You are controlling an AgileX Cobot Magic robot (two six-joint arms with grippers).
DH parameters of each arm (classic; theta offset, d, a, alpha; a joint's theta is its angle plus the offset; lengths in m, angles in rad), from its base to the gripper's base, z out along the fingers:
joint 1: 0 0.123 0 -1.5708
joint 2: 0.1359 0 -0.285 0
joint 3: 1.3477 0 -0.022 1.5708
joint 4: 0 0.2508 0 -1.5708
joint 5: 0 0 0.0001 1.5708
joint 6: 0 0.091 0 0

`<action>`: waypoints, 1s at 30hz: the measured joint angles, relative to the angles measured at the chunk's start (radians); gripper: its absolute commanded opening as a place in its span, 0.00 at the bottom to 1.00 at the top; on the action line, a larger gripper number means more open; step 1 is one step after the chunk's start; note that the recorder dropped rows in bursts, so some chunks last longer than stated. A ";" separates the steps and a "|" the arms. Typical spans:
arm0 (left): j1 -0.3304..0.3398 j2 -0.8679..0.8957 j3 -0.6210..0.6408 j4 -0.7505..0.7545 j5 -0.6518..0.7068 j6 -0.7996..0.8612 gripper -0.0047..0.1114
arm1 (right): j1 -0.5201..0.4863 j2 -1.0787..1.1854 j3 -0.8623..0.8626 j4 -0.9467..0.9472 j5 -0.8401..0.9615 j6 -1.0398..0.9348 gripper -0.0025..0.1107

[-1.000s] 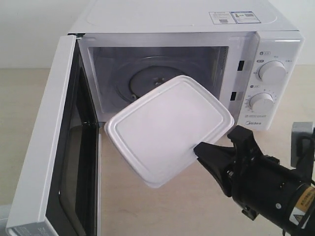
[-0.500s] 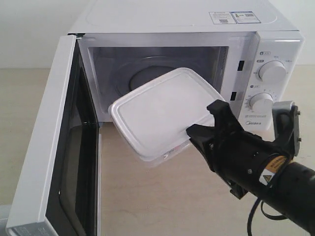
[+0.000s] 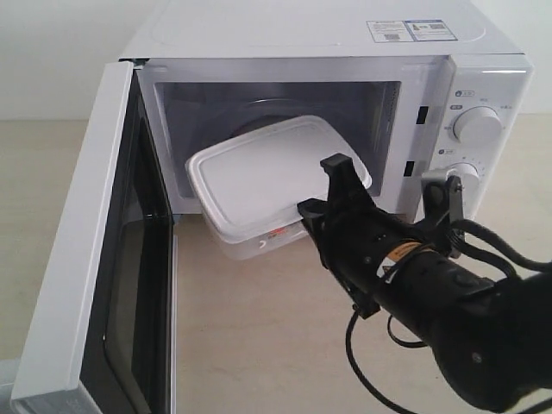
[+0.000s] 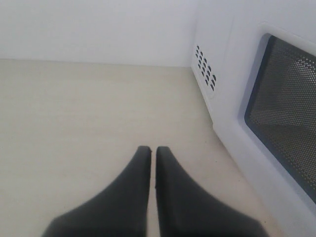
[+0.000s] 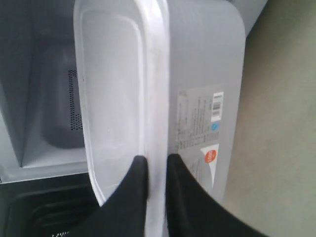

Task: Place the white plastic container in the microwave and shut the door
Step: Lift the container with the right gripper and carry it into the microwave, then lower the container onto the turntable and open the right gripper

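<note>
On our right gripper (image 3: 321, 184) the jaws pinch the rim of the rounded, frosted plastic container (image 3: 267, 172), half inside the boxy microwave (image 3: 302, 34); left gripper (image 4: 149, 150) jaws together.

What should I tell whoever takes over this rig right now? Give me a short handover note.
Right gripper: shut on the white plastic container, pinching its rim.
Left gripper: shut, empty, beside the microwave.
Container: partway into the microwave opening, not set down.
Door: wide open.
Done: container lifted to the opening.
Left: set it inside, release, withdraw, close the door.
</note>
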 measured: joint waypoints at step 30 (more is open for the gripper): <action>0.000 0.000 0.000 0.000 0.000 0.000 0.08 | -0.114 0.248 -0.420 0.110 0.120 -0.083 0.02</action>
